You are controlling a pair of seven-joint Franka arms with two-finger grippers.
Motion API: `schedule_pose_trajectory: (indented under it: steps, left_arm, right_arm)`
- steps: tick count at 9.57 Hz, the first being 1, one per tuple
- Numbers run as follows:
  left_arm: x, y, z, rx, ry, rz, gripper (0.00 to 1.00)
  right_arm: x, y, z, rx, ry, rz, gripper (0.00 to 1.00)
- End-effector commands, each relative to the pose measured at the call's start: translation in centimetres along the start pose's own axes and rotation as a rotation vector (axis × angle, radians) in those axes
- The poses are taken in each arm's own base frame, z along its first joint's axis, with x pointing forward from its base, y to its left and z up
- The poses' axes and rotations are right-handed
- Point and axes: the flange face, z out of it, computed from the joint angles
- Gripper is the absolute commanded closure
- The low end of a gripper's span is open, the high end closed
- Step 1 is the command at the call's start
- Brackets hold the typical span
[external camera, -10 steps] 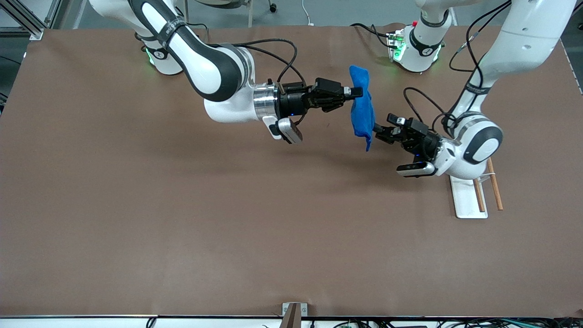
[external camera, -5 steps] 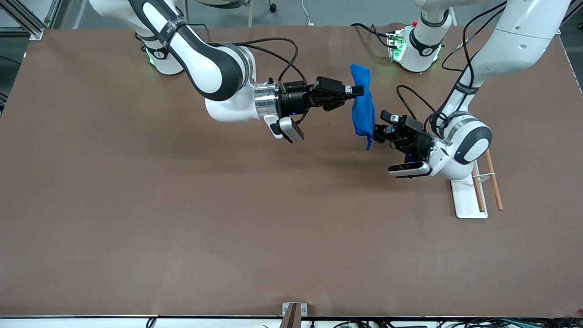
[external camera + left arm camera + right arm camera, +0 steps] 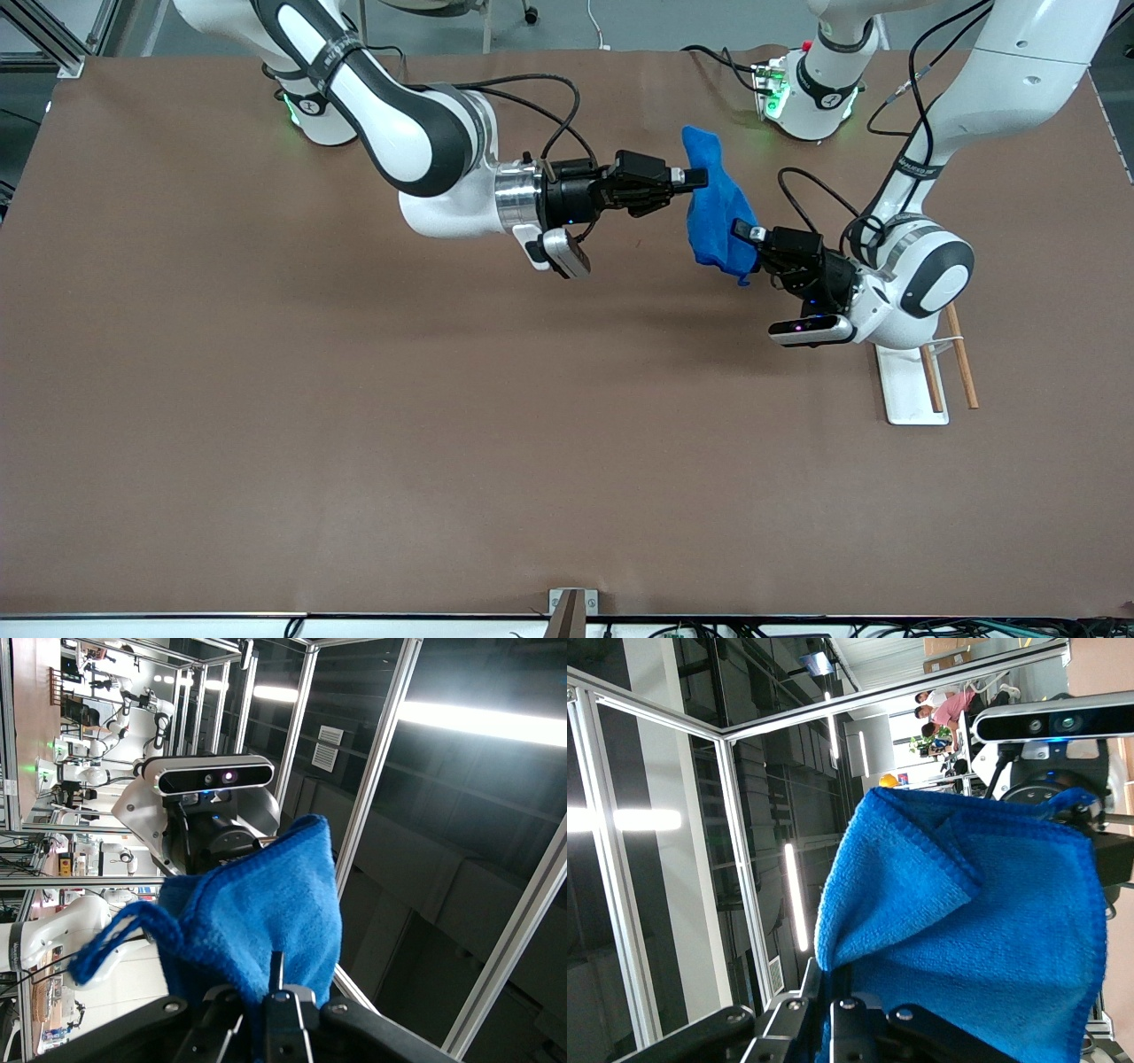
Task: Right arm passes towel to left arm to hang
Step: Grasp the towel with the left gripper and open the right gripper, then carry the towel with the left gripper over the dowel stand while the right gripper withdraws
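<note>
Both hands are meeting in the air over the worktop, much nearer the left arm's base than the right's, with the towel stretched between them. Right hand, reaching in from the right arm, is pinching the towel's upper edge with its fingers pressed together on the cloth. Left hand, coming from the left arm, is pinching the lower corner, and its wrist view shows cloth bunched between the closed fingers, the thin loop dangling beside them.

Judging by this double grip, the handover itself is in hand: the left hand seems to be holding, while the right is not yet letting go. The next move likely calls for the right hand to spread its fingers and back away, so the left can carry the towel toward the rack at its end of the worktop.

The towel's long axis is running slantwise, its top toward the bases and its lower corner pulled toward the left arm.
</note>
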Motion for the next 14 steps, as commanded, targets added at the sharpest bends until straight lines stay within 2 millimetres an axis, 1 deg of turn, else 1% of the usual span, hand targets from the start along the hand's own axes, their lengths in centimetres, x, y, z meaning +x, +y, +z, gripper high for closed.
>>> schedule_pose_trajectory:
  steps: [1,2,3,4,5,6,7,8,9,10,11,12,13,14]
  left_arm:
    - [-0.1,1.0,-1.3,0.045,0.056,-0.037,1.00]
    - [0.4,2.0,-1.3,0.099,0.104,-0.061,1.00]
    - [1.4,3.5,-1.3,0.167,0.125,-0.080,1.00]
    - [2.3,4.6,-1.6,0.295,0.159,-0.105,1.00]
    - [2.9,6.0,-1.7,0.389,0.178,-0.157,1.00]
    - [3.3,7.6,-2.2,0.475,0.199,-0.220,1.00]
    - [3.4,10.2,-3.7,0.578,0.221,-0.269,1.00]
    - [3.5,12.3,-4.8,0.711,0.230,-0.308,1.00]
    - [3.3,14.2,-6.4,0.850,0.254,-0.343,1.00]
    - [2.9,15.7,-7.8,0.973,0.277,-0.369,1.00]
    - [2.4,17.4,-9.9,1.079,0.312,-0.385,1.00]
    - [2.1,18.4,-11.0,1.169,0.327,-0.387,1.00]
    - [1.7,18.7,-13.2,1.291,0.329,-0.404,1.00]
    - [1.3,18.8,-15.8,1.398,0.330,-0.425,1.00]
  right_arm:
    - [0.2,0.2,0.2,0.015,0.020,-0.004,0.96]
    - [0.3,0.2,0.1,0.014,0.023,0.003,0.70]
    - [0.6,0.3,-0.3,-0.006,0.037,-0.007,0.03]
    - [1.0,0.6,-0.9,-0.049,0.081,-0.011,0.00]
    - [1.2,0.4,-1.5,-0.105,0.106,-0.042,0.00]
    - [1.5,0.4,-2.6,-0.196,0.103,-0.107,0.00]
    - [2.5,1.2,-4.4,-0.264,0.105,-0.144,0.00]
    - [3.5,1.4,-5.8,-0.319,0.088,-0.193,0.00]
    - [4.8,1.3,-7.5,-0.365,0.080,-0.235,0.00]
    - [6.2,1.2,-9.2,-0.419,0.068,-0.284,0.00]
    - [7.1,1.8,-11.0,-0.477,0.052,-0.318,0.00]
    - [8.4,2.4,-13.5,-0.541,0.043,-0.347,0.00]
    - [9.6,2.8,-16.2,-0.615,0.020,-0.387,0.00]
    - [11.0,2.4,-19.0,-0.653,-0.031,-0.416,0.00]
